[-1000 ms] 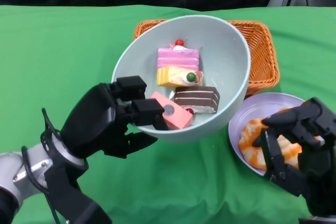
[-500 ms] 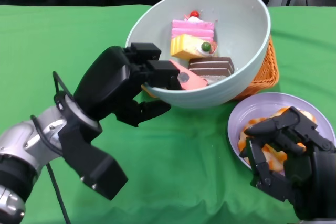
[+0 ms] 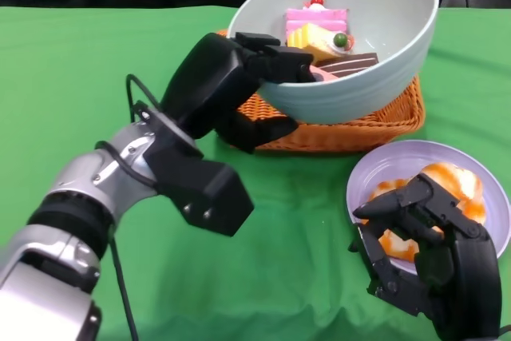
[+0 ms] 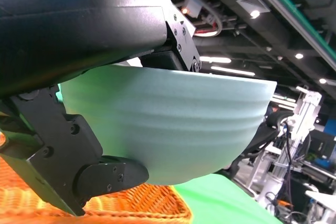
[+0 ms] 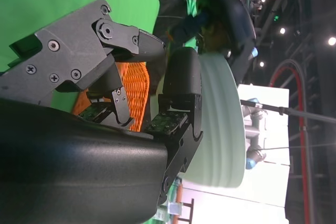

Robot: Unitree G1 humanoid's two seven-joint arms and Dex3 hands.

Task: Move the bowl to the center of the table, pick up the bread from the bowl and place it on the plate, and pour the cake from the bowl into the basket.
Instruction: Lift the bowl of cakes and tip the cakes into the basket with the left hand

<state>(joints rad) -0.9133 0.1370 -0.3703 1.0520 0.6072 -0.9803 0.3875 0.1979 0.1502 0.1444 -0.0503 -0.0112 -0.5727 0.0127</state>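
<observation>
My left hand (image 3: 239, 77) grips the near rim of the pale green bowl (image 3: 375, 85) and holds it tilted in the air above the orange wicker basket (image 3: 375, 129). Inside the bowl lie a pink layered cake (image 3: 317, 18), a yellow cake (image 3: 319, 37) and a chocolate cake (image 3: 351, 61). In the left wrist view the bowl (image 4: 168, 124) hangs over the basket (image 4: 131, 205). My right hand (image 3: 427, 257) hovers over the near edge of the lilac plate (image 3: 383, 173), holding nothing, with the orange bread (image 3: 455, 189) on the plate behind its fingers.
A green cloth (image 3: 96, 77) covers the table. The basket stands at the back, right of centre, with the plate just in front of it at the right. Dark background lies beyond the table's far edge.
My left hand has lifted the bowl up and away to the right, from in front of the basket to above it. My right hand has barely moved.
</observation>
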